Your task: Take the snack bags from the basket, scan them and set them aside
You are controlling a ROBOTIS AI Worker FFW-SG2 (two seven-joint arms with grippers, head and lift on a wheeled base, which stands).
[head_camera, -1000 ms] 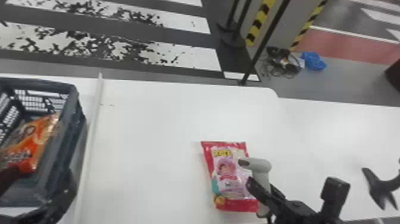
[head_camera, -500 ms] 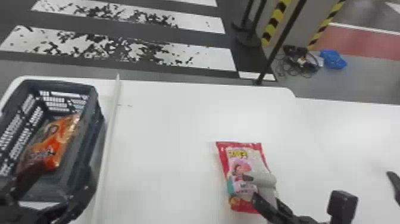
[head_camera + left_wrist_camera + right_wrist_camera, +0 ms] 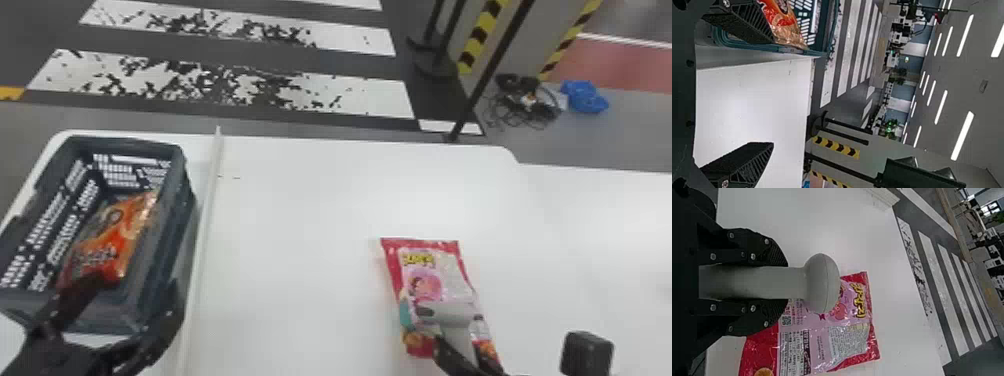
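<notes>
- Scanning of the pink snack bag (image 3: 425, 287) is judged to be in hand; it is laid flat on the tabletop (image 3: 300, 225), right of centre in the lower half of the head view.
- The scanner (image 3: 820, 282) is gripped by its handle between the closed-in fingers of the right gripper (image 3: 779, 282), its head held over the bag.
- The left gripper (image 3: 137, 287) is spread wide with nothing held, at the head view's lower left; one finger is seen over the near end of the orange snack bag (image 3: 120, 245), but whether it is touched cannot be told.
- The orange bag is tilted inside the basket (image 3: 182, 185), at the left of the frame.
- Both bags are judged light, soft and slippery, with crushable contents; the orange one is best pinched gently across its middle, the pink one by a sealed edge.
</notes>
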